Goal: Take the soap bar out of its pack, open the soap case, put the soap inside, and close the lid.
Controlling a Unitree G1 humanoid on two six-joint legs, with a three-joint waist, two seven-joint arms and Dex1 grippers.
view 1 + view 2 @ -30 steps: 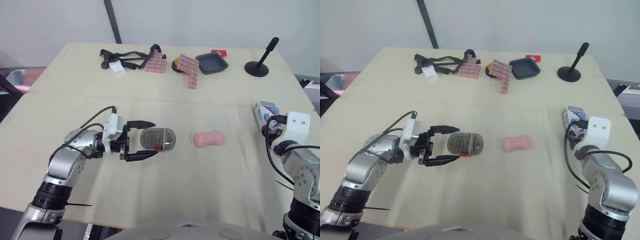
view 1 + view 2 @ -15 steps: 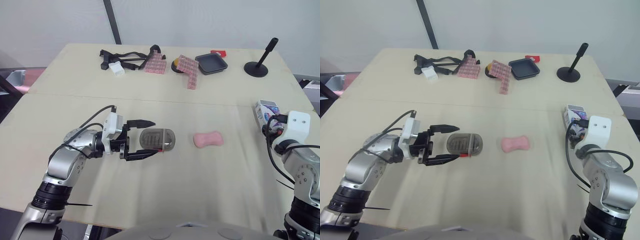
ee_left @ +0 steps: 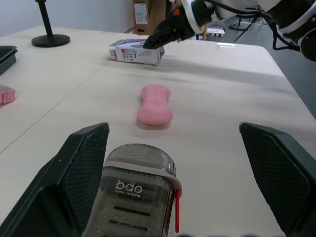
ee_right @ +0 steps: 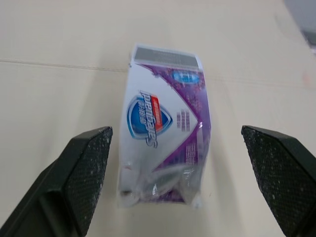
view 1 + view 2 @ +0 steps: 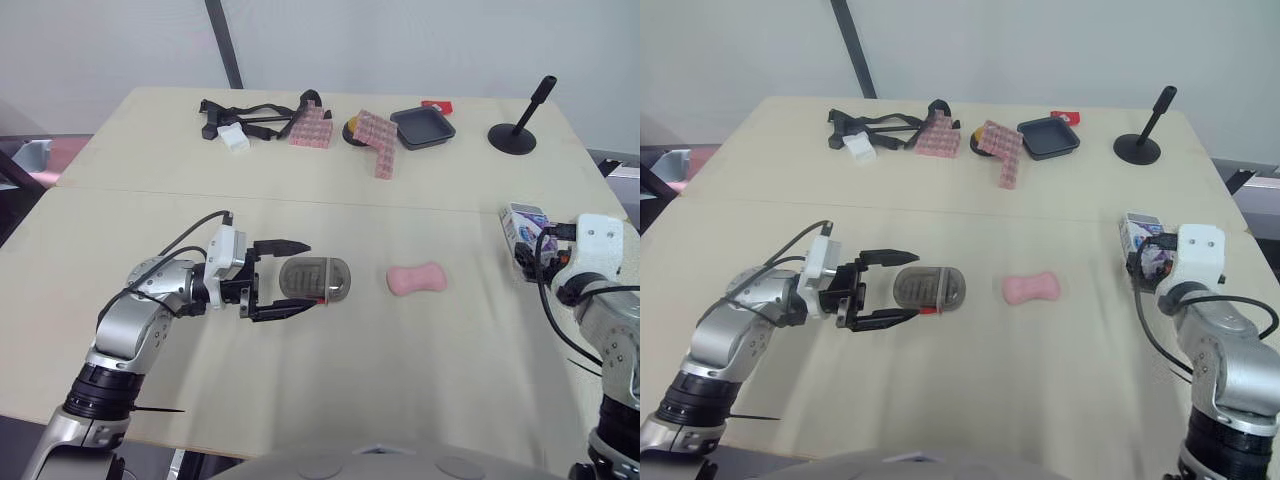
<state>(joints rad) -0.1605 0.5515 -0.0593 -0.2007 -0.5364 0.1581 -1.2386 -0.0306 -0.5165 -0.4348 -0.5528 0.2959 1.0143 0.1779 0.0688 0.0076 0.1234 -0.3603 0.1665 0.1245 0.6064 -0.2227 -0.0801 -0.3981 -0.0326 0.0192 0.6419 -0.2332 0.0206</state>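
Observation:
The smoky translucent soap case (image 5: 315, 277) lies shut on the table, its end between the spread fingers of my open left gripper (image 5: 309, 275). In the left wrist view the case (image 3: 138, 195) sits close up between both fingers (image 3: 84, 170). To its right the pink, peanut-shaped soap bar (image 5: 416, 279) lies bare on the table. The white and purple soap pack (image 4: 165, 148) lies at the right edge, its torn end towards my right gripper (image 4: 175, 130). That gripper is open, with the pack between its fingers.
Along the far side of the table lie black straps (image 5: 250, 115), a white block (image 5: 234, 138), pink block mats (image 5: 312, 127), a black tray (image 5: 424, 127) and a black stand (image 5: 518, 125). A seam (image 5: 300, 200) crosses the tabletop.
My right wrist has shifted slightly away and to the right, and the pack shows a little further left. The left arm, case and soap are unchanged.

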